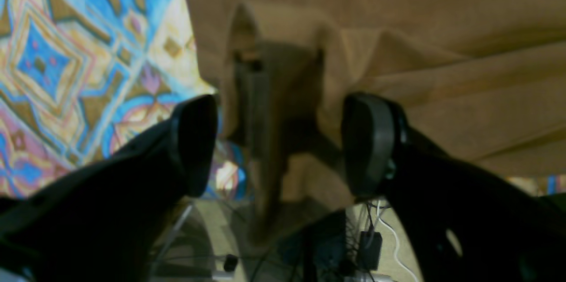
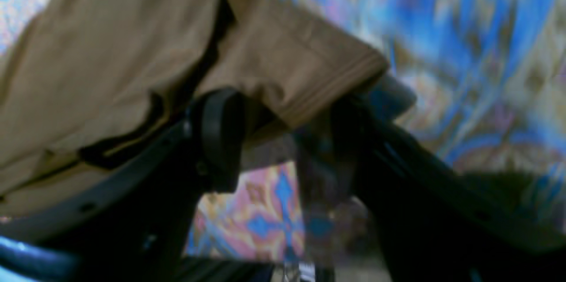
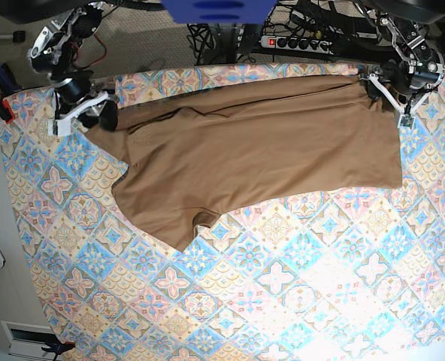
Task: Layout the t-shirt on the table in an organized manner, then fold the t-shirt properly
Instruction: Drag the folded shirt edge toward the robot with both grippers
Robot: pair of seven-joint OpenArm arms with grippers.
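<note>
- The right gripper (image 3: 102, 115) sits at the base view's left, at the shirt's (image 3: 260, 154) sleeve corner near the table's (image 3: 298, 301) far edge.
- In its wrist view the gripper (image 2: 283, 136) has its fingers (image 2: 221, 136) spread, with the ribbed sleeve hem (image 2: 327, 87) draped between them; the picture is blurred, so I cannot tell whether it pinches the cloth.
- The shirt lies spread across the far half of the table, long side running left to right, mostly flat with soft creases, and one sleeve (image 3: 181, 226) pointing toward the near side.
- The left gripper (image 3: 385, 94) is at the shirt's far right corner.
- Its wrist view shows the gripper (image 1: 278, 145) with fingers (image 1: 369, 140) apart and a bunched fold of shirt (image 1: 398, 52) hanging in the gap, touching neither pad clearly.
- Patterned table (image 1: 79, 61) shows beside the cloth.
</note>
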